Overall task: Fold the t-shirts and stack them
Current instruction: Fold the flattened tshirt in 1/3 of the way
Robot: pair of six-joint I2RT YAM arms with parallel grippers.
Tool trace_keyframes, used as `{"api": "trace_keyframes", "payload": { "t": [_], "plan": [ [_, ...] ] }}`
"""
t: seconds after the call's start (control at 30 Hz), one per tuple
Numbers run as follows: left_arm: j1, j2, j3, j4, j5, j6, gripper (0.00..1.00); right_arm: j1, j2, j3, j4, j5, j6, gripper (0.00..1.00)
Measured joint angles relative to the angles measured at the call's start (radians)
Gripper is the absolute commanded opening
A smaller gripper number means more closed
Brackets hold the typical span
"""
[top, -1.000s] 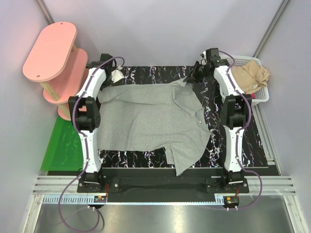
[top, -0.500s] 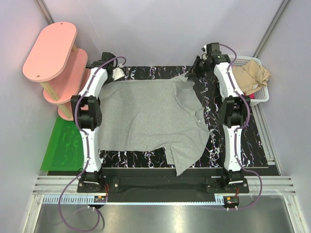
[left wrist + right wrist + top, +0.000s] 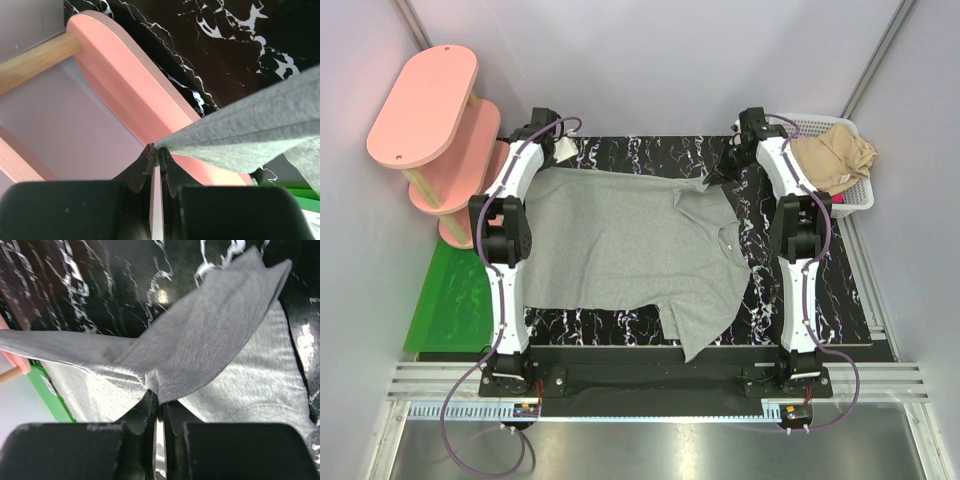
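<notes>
Now, with your left hand (image 3: pixel 156 154) and right hand (image 3: pixel 158 399) each clamped on the far edge of the grey t-shirt (image 3: pixel 620 240) spread on the bench (image 3: pixel 840 290), hold both level and that edge taut as you fold.

Matt grey cloth t-shirt (image 3: pixel 620 240), glossy marbled table (image 3: pixel 640 152)

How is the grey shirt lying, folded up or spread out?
Spread out, not folded. The grey t-shirt lies open across the black table while the left gripper and right gripper pinch its far corners.
</notes>
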Motion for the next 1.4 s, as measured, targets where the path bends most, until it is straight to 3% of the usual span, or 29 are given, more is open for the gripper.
{"api": "trace_keyframes", "payload": {
  "t": [0.2,0.33,0.63,0.77,0.8,0.83,0.9,0.97,1.07,1.4],
  "plan": [
    [-0.002,-0.005,-0.015,0.024,-0.006,0.007,0.06,0.0,-0.013,-0.022,-0.01,0.008,-0.011,0.08],
    [-0.003,-0.067,-0.138,0.042,-0.005,0.003,0.06,0.001,-0.096,-0.122,-0.002,0.008,-0.019,0.07],
    [-0.002,-0.318,-0.481,0.07,0.005,-0.024,0.07,0.047,-0.443,-0.654,0.126,0.014,-0.023,0.07],
    [0.002,-0.363,-0.561,0.089,0.005,-0.035,0.26,0.079,-0.517,-0.83,0.178,0.016,-0.019,0.14],
    [0.003,-0.367,-0.581,0.096,0.003,-0.038,0.31,0.086,-0.523,-0.864,0.189,0.015,-0.018,0.24],
    [0.004,-0.369,-0.597,0.099,0.002,-0.039,0.5,0.091,-0.525,-0.894,0.199,0.015,-0.016,0.28],
    [0.008,-0.372,-0.642,0.106,-0.001,-0.054,0.63,0.095,-0.525,-0.945,0.213,0.015,-0.009,0.4],
    [0.01,-0.373,-0.675,0.108,-0.002,-0.056,0.7,0.095,-0.525,-0.974,0.212,0.015,-0.003,0.5],
    [0.011,-0.373,-0.71,0.103,-0.002,-0.072,0.72,0.095,-0.526,-0.978,0.218,0.01,0.003,0.59],
    [-0.071,-0.5,-0.679,0.047,-0.002,-0.12,0.72,0.058,-0.54,-0.791,0.227,0.023,0.016,0.55]
  ]
}}
